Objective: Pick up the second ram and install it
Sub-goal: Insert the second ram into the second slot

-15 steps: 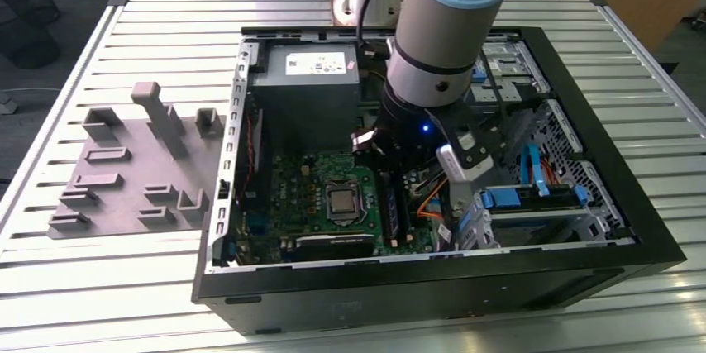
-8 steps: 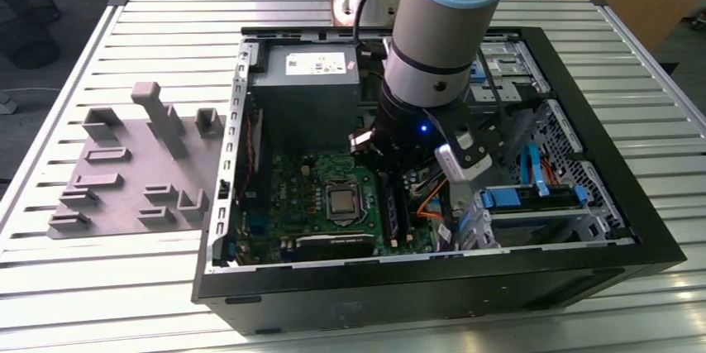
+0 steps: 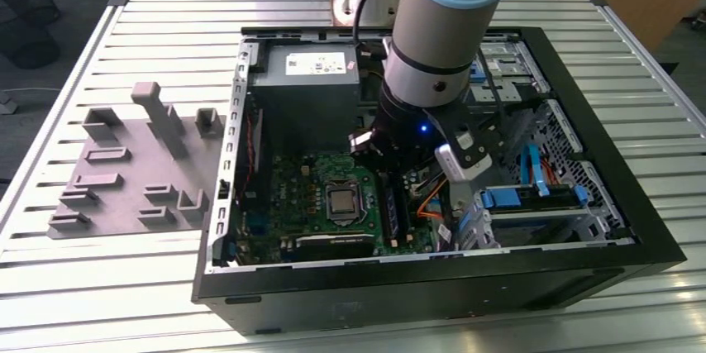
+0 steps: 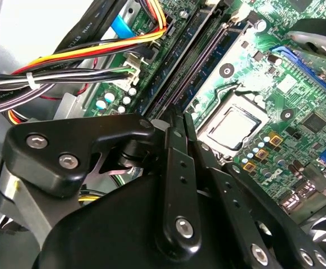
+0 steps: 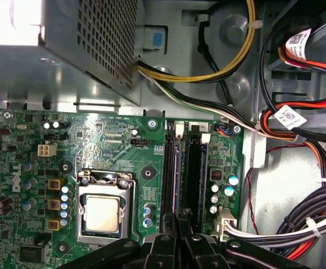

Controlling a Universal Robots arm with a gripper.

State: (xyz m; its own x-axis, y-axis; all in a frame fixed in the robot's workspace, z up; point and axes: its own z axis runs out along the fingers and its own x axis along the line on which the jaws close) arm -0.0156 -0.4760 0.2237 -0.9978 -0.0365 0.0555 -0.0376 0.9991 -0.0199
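My gripper (image 3: 388, 161) hangs inside the open computer case (image 3: 617, 245), low over the green motherboard (image 3: 298, 196). In both wrist views its black fingers are pressed together, the tips (image 5: 179, 221) just above the long memory slots (image 5: 171, 174) beside the processor socket (image 5: 102, 213). One slot (image 4: 203, 59) shows bare contacts. Next to it runs a dark strip with chips (image 4: 177, 64), standing in a slot. I cannot tell whether that strip is the second ram, nor whether anything thin sits between the fingers (image 4: 177, 145).
A grey fixture (image 3: 132, 163) with upright blocks lies on the slatted table at the exterior view's left. Bundled cables (image 5: 297, 224) and blue drive parts (image 3: 530, 196) crowd the side of the slots away from the socket. The power supply (image 3: 303, 88) sits at the case's far end.
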